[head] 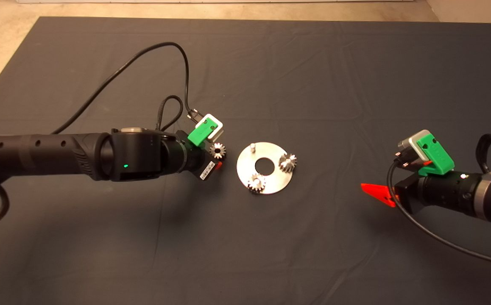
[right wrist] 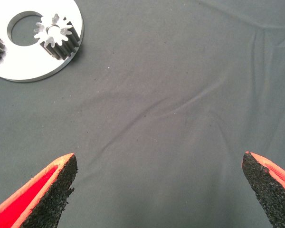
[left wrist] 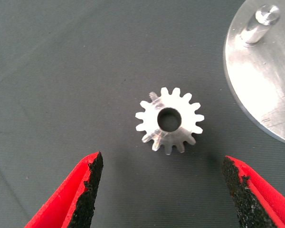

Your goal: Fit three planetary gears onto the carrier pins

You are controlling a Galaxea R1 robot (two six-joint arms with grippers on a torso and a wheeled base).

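Silvery and toothed, third planetary gear [head: 217, 150] lying flat on the dark mat [head: 313, 76] just left of the carrier disc [head: 245, 167], near frame centre, bore facing up, not yet on a pin. Two planetary gears already seated on the disc: one at its right edge [head: 288, 162], one at its lower edge [head: 256, 183]. One carrier pin [head: 252, 148] bare at the disc's upper left, closest to the loose gear. By that count, two of three installed; left to do: grasp the loose gear, lift it, line its bore up with the bare pin and lower it on. Left gripper [left wrist: 162, 190] hovering directly at the loose gear, red fingers [left wrist: 80, 190] part open with black pads either side of it, touching nothing, gear [left wrist: 169, 120] lying between and just beyond the tips, the bare pin [left wrist: 261, 23] and disc rim at the upper right of the left wrist view. Right gripper [right wrist: 159, 190] parked over bare mat well to the right of the disc, at the right of the head view, fingers spread wide and holding nothing, the disc with a seated gear [right wrist: 57, 33] at the upper left of its wrist view.
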